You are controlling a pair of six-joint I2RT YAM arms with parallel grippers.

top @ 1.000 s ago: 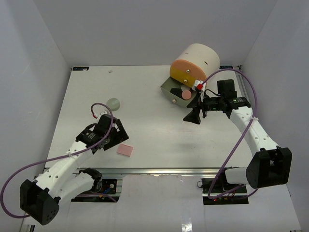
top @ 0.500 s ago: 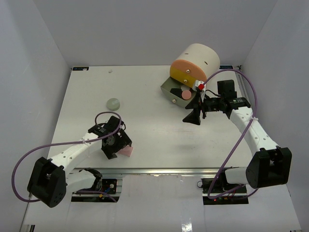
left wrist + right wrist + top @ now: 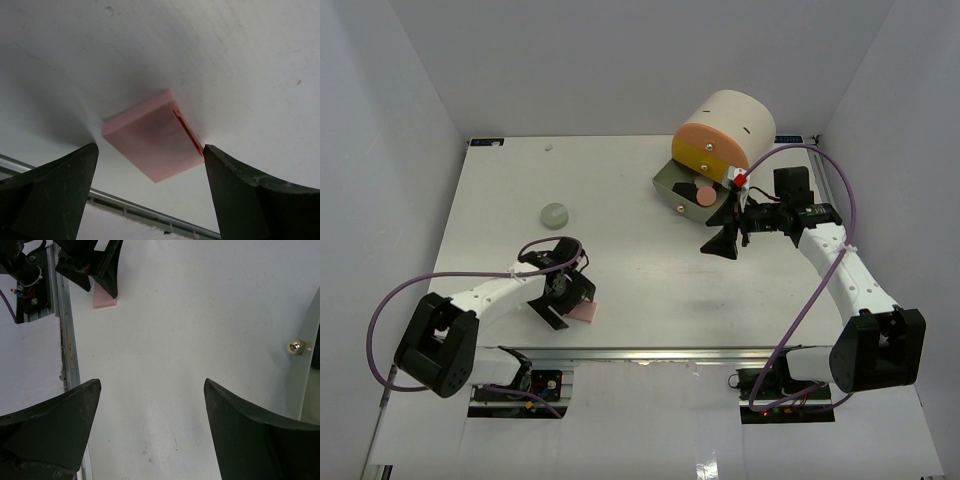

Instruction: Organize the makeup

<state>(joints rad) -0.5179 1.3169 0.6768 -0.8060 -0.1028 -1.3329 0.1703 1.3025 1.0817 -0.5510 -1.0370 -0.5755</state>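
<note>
Fingers [image 3: 50,195] of the left gripper [image 3: 568,303] stand wide apart, one on each side of the flat pink square [image 3: 155,142]. The left wrist view shows a thin red line along one side of the square. From above you cannot see that line. The square lies flat on the table [image 3: 640,280], close to the near edge.

The right gripper [image 3: 722,240] is spread wide too and holds nothing. Its own camera shows bare table between its fingers and a shiny little knob [image 3: 296,346] on the grey drawer [image 3: 670,185].

Only the top view shows the big cream cylinder [image 3: 740,115]. The grey drawer stands open at its bottom, and a pink round compact [image 3: 703,193] lies inside. A pale round compact [image 3: 555,214] sits alone on the table, well apart from the square.
</note>
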